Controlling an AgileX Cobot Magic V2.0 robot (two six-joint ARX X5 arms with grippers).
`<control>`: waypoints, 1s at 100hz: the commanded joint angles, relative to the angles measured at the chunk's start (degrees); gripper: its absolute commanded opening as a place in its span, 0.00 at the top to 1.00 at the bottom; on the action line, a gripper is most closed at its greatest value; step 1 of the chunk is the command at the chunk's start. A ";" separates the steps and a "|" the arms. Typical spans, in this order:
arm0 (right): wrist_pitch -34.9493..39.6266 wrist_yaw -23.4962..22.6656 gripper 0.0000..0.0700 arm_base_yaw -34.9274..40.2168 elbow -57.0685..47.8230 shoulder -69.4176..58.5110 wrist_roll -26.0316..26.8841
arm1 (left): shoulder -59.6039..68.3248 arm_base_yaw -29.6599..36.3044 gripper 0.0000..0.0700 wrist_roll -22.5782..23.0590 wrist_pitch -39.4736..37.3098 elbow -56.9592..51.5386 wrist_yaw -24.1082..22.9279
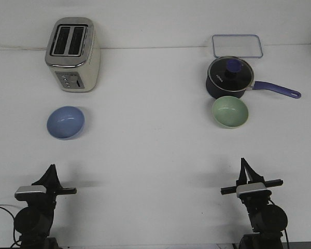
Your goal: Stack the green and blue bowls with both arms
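Nearest me, both arms sit low at the bench [155, 171] edge. Left gripper [52, 170] at 7 o'clock, right gripper [243, 165] at 5; both tips look pinched together, holding nothing. Blue bowl [65, 122] at 9 o'clock, green bowl [230, 112] at 2, well apart, just in front of the saucepan [229, 78]. Toaster [73, 54] behind the blue. Stacking not begun, I judge; next, each arm must open and reach its own bowl.
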State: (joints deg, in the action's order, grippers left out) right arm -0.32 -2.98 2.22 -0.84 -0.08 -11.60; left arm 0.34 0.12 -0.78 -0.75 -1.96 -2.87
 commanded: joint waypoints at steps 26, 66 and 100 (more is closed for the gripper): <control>-0.57 0.02 0.99 0.02 0.13 0.02 -0.20 | -0.15 -0.11 0.98 0.09 -0.66 0.07 -0.13; -0.57 0.02 0.99 0.02 0.13 0.02 -0.20 | -0.15 -0.11 0.98 0.09 -0.66 0.07 -0.13; -0.57 -0.15 0.99 0.02 0.11 0.02 5.42 | -0.15 -0.11 0.98 0.11 -0.66 0.07 -0.13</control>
State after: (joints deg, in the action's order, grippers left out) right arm -0.32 -3.03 2.22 -0.84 -0.08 -10.57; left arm 0.34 0.12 -0.78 -0.75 -1.98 -2.87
